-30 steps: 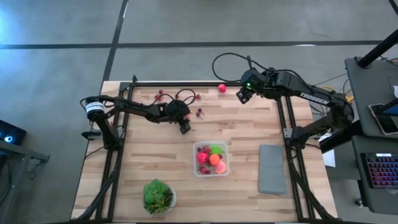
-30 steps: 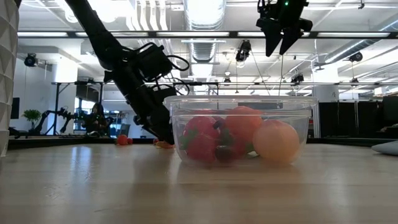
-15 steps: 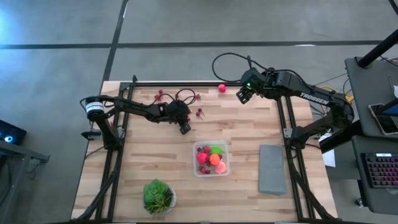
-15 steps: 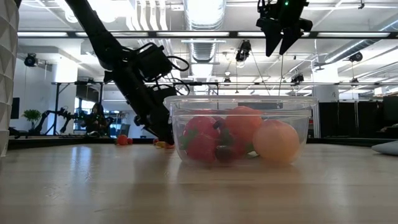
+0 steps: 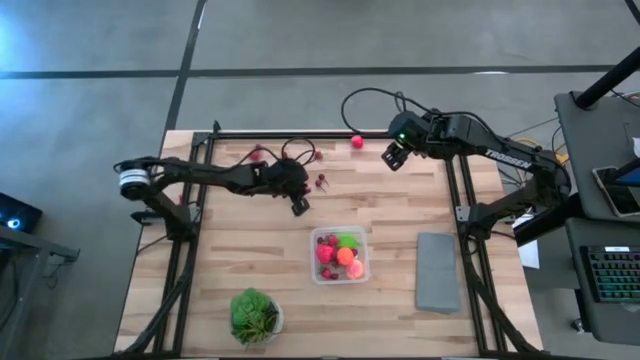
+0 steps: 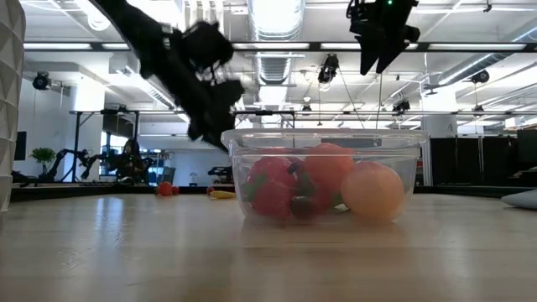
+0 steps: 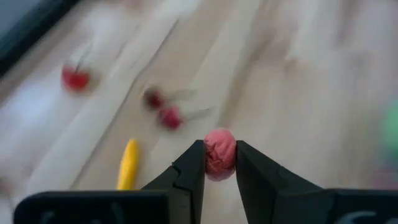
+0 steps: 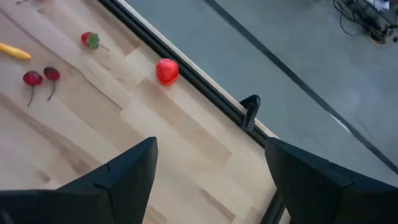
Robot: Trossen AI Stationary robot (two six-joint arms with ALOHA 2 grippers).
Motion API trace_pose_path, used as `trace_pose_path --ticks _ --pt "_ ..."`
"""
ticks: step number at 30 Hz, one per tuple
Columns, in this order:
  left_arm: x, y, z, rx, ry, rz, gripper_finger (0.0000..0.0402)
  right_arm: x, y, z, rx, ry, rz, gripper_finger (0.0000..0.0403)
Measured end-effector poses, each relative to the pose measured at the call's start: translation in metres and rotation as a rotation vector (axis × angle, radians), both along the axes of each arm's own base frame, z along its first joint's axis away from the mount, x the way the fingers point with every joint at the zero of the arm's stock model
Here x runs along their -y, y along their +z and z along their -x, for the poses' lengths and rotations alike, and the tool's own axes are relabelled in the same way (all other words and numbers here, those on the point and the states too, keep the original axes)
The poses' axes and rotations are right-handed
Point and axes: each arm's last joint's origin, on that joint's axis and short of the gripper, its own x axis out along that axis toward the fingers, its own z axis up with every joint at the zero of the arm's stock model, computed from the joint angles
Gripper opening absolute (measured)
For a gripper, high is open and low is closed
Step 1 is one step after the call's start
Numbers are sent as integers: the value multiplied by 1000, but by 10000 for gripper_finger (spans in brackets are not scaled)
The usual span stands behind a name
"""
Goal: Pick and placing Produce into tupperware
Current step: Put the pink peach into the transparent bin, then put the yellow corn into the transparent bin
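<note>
- Looking down, high view: left gripper out over mid-table, up-left of clear tupperware, well placed for carrying its load there; tupperware already packed with red, orange and lime-green produce. Right gripper parked near far edge beside a loose red strawberry, probably lined up for it. Cherries loose on butcher-block table; grey slab and leafy plant in white bowl off to the sides, not involved.
- Low view: left gripper raised clear of the wood, just behind tupperware rim, high enough to clear the wall; yellow piece lying on the surface beyond. Right gripper hanging high. Open lab behind, ceiling lights, ducting.
- Left wrist view: fingers pinching a small red raspberry between tips, held above the wood; yellow piece and cherries below.
- Right wrist view: fingers spread wide, nothing between; strawberry against black frame rail, grey floor beyond.
</note>
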Motion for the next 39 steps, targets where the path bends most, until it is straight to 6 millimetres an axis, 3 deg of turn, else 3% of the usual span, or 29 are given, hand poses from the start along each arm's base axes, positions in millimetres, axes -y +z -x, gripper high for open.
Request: trace_pose_path --ticks 5,11,18,23,28,32,39 --pt "39 42 -6 137 -151 64 61 -2 5 5 -9 38 20 290" --pt "94 68 -12 217 -266 206 61 -4 9 11 -6 60 32 290" --pt "141 51 -21 156 -289 359 61 -8 13 15 21 65 19 290" --pt "166 37 -40 222 -288 458 61 -9 11 17 13 64 15 290" --pt "178 4 -49 122 -161 583 67 -10 9 20 -33 64 -2 290" --pt "186 -15 -54 79 -67 673 97 -11 6 25 -62 35 -31 290" --pt "188 -6 -60 143 -2 645 170 -12 5 27 -77 21 -44 290"
